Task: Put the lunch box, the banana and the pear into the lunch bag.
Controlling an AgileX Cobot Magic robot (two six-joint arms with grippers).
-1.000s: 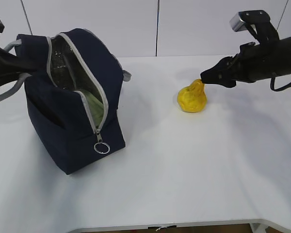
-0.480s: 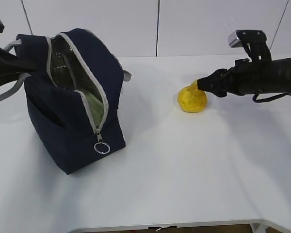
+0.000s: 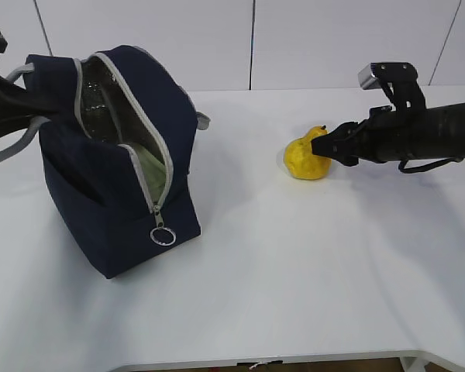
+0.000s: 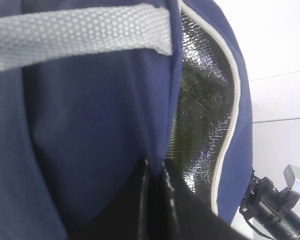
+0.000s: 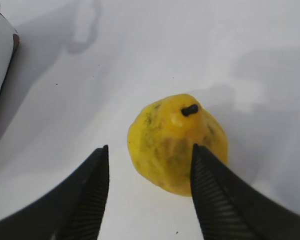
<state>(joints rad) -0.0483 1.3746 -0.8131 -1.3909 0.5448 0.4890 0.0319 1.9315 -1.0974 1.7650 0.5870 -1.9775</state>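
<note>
The right gripper [image 5: 149,187] is released, its jaws flanking the pear [image 5: 177,145] toward the desk's far right; centre them, then squeeze gently.

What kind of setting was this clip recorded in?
Most likely a lab or test bench, not a home kitchen: a bare white table, plain white wall panels behind it, and only staged props, a navy lunch bag and a pear, with the right gripper at the fruit.
</note>
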